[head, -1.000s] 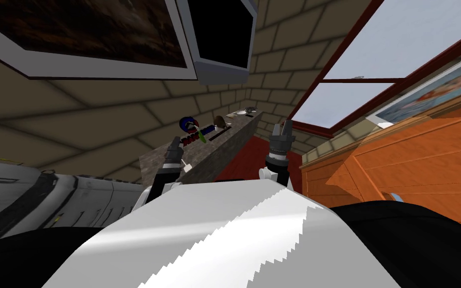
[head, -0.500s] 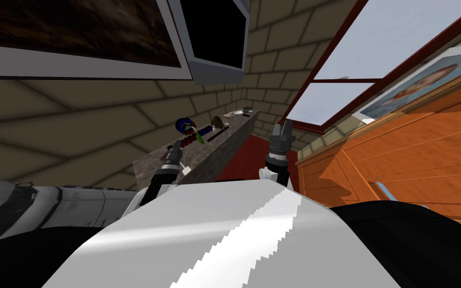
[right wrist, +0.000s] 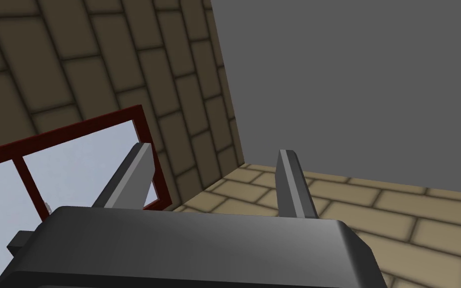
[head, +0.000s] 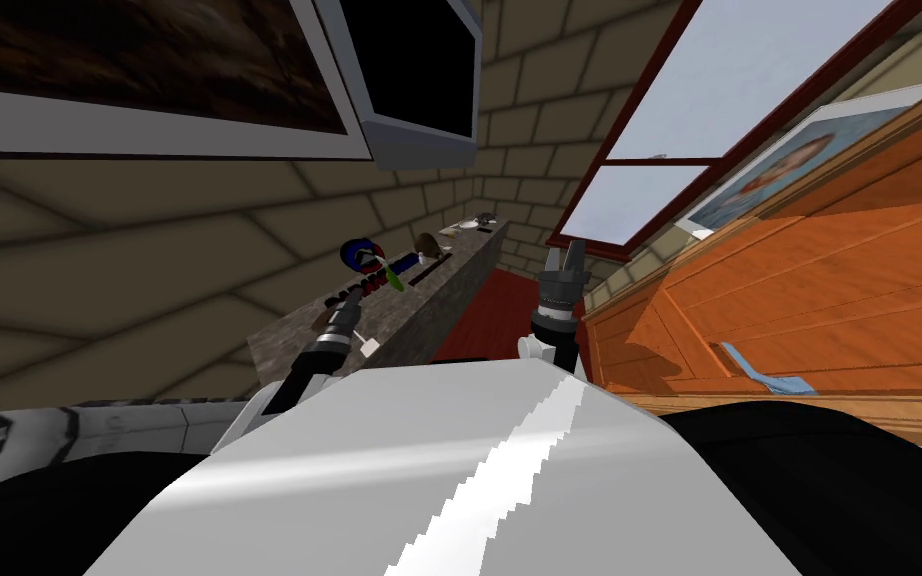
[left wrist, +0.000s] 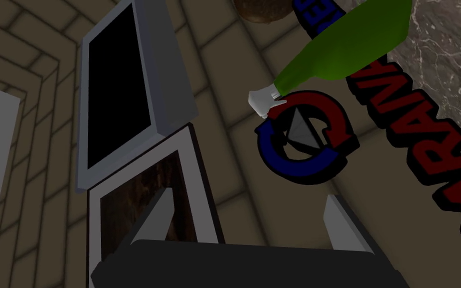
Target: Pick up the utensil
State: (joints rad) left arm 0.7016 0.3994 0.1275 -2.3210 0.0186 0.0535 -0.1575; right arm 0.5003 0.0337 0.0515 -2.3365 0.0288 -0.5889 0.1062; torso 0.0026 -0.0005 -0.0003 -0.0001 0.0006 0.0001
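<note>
Over stone counter (left wrist: pixel 444 50), left tool (left wrist: pixel 249 196) open, empty, near green bottle (left wrist: pixel 349 45)

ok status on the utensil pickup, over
Left end effector open, right end effector open, both empty. Green white-tipped utensil on the stone counter, ahead of the left one, not touched. Red-and-blue ring sign close beside it.

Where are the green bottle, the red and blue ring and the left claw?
green bottle (left wrist: pixel 344 45), left wrist view, on its body.
red and blue ring (left wrist: pixel 273 152), left wrist view, on its blue arc.
left claw (left wrist: pixel 248 196), left wrist view, midway between its fingertips.
</note>
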